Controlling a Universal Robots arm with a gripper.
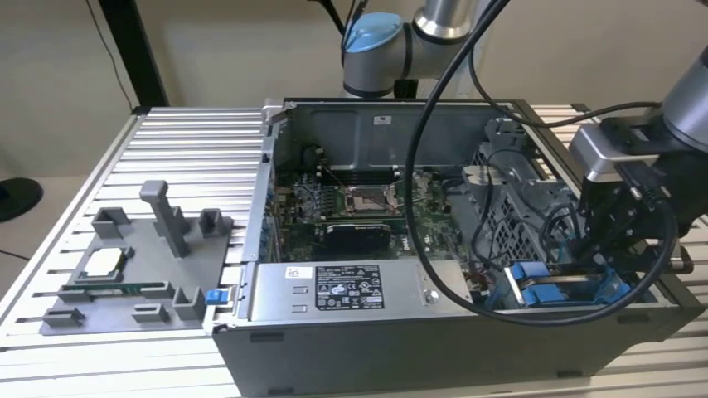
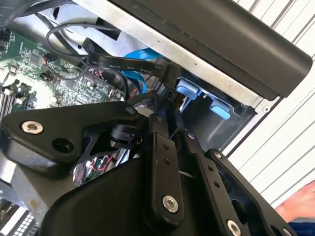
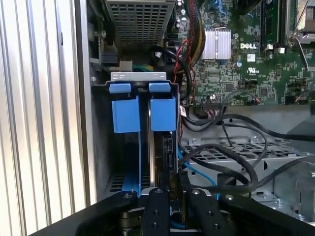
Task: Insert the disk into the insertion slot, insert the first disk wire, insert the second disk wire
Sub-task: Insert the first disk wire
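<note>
One slatted counter (image 1: 166,157) carries the open case (image 1: 366,124), with the green board (image 1: 366,207) lying on the case floor. In the case's near corner, at the exterior view's right, the slot (image 3: 101,147) holds the disk (image 3: 162,147) standing on edge, its blue frame tabs up by the case rim. Inside the case, the tool (image 3: 172,191) hangs over the disk's end, fingers (image 3: 156,196) drawn close and pinching the black plug (image 2: 169,78) of a flat wire
</note>
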